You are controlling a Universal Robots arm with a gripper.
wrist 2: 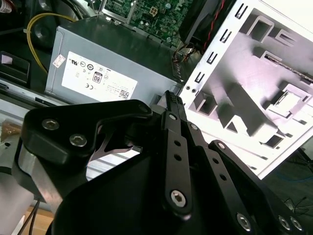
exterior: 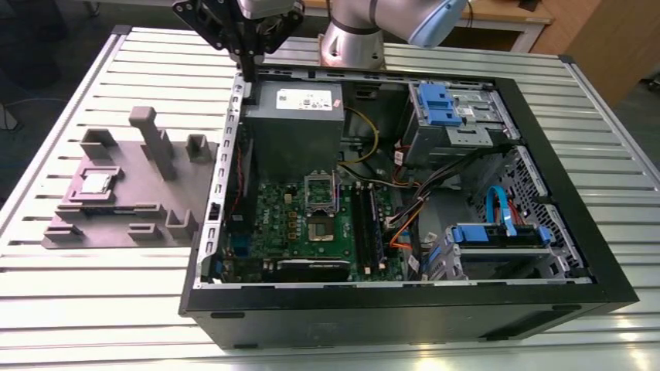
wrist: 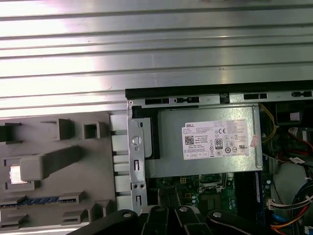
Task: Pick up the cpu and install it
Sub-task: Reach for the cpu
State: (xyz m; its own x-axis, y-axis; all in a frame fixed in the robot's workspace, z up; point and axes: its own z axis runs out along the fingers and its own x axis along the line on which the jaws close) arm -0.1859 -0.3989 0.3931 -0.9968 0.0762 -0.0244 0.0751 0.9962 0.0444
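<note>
- Collision is the hazard I rate highest. The gripper (exterior: pixel 247 75) hangs over the corner of the power supply (exterior: pixel 294 116) on the exterior view's left. That puts it directly above the sheet-metal side wall (exterior: pixel 229 154) of the open computer case, and a low sideways sweep could clip that edge.
- The tall posts (exterior: pixel 154 143) of the grey fixture (exterior: pixel 154 202) stand roughly between the power supply and the cpu (exterior: pixel 98 182). I judge that a straight, shallow approach could knock them.
- The cpu is thin and flat and sits in a recess. In my judgement a grip that lands off-centre could slide off its edges or tip it.
- The empty socket (exterior: pixel 321 202) sits on the motherboard (exterior: pixel 299 239) just beside the power supply. A tilted or misaligned placement there could, I reckon, damage it.
- In the second wrist view the fingers (wrist 2: pixel 177 147) look drawn together with nothing between them, so I read the gripper as closed and empty.
- The cpu lies outside the case, well apart from the power supply toward the exterior view's left. The gripper is well apart from it and touches nothing.
</note>
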